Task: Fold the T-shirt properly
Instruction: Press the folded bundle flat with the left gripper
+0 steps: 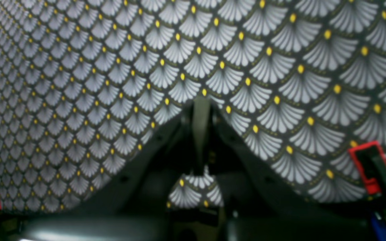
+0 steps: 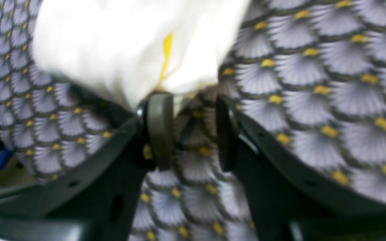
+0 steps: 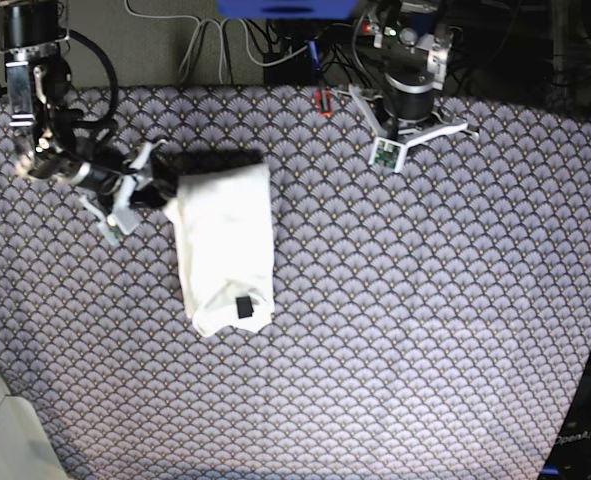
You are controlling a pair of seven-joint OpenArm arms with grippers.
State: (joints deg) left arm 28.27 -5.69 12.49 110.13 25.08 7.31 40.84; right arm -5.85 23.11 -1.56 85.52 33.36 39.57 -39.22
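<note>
The T-shirt (image 3: 225, 245) lies on the patterned tablecloth (image 3: 425, 320) as a long white folded strip, plain side up, with a small black tag (image 3: 243, 307) near its front end. My right gripper (image 3: 163, 187) hovers at the strip's far left corner. In the right wrist view the right gripper (image 2: 193, 130) is open, only tablecloth shows between its jaws, and its left finger (image 2: 159, 130) touches the edge of the white T-shirt (image 2: 129, 43). My left gripper (image 3: 400, 140) hovers at the back of the table, away from the shirt. Seen from its wrist, the left gripper (image 1: 201, 103) is shut on nothing.
Red clamps (image 1: 367, 167) hold the tablecloth at its edge, one of them at the back (image 3: 322, 100). Cables (image 3: 205, 45) run behind the table. A dark shadow (image 3: 215, 158) lies along the shirt's far end.
</note>
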